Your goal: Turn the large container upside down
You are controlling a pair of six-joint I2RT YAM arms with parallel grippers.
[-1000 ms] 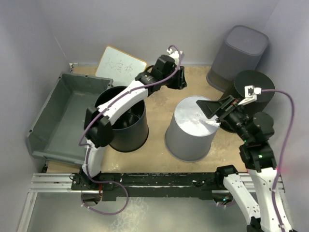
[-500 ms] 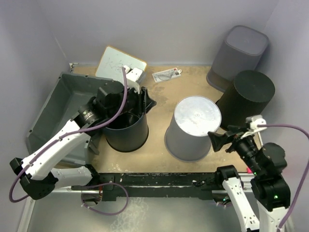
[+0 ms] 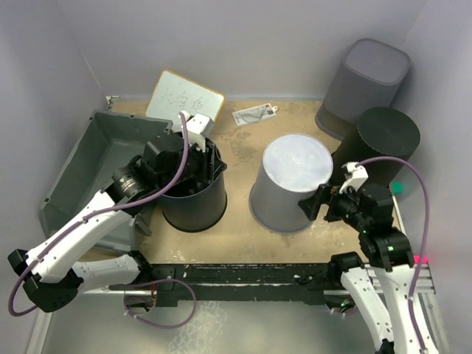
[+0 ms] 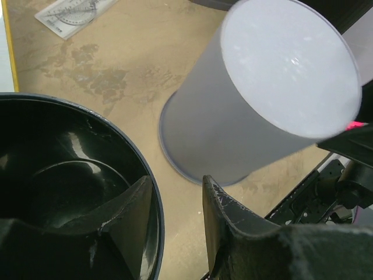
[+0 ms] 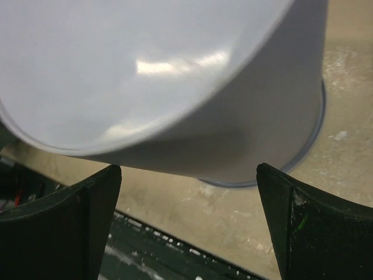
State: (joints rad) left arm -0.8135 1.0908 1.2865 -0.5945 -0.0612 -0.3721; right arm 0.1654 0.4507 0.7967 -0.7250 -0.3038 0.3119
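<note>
The large container (image 3: 87, 164) lies behind the left gripper (image 3: 213, 159), fingers parted astride the black bucket (image 3: 193, 203) rim; the right gripper (image 5: 187, 172) gapes wide.

Soft, even light from overhead leaves only faint shadows on the table (image 3: 237, 230) in the top view. The upturned grey bucket (image 3: 297, 164) glares almost white on its flat base and is blurred in the right wrist view. The inside of the black bucket (image 4: 64, 175) is dim.

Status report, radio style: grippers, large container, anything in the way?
Left gripper open, astride black bucket's rim. Right gripper open, facing upturned grey bucket. Large container ungripped, mouth up; black bucket beside it.
</note>
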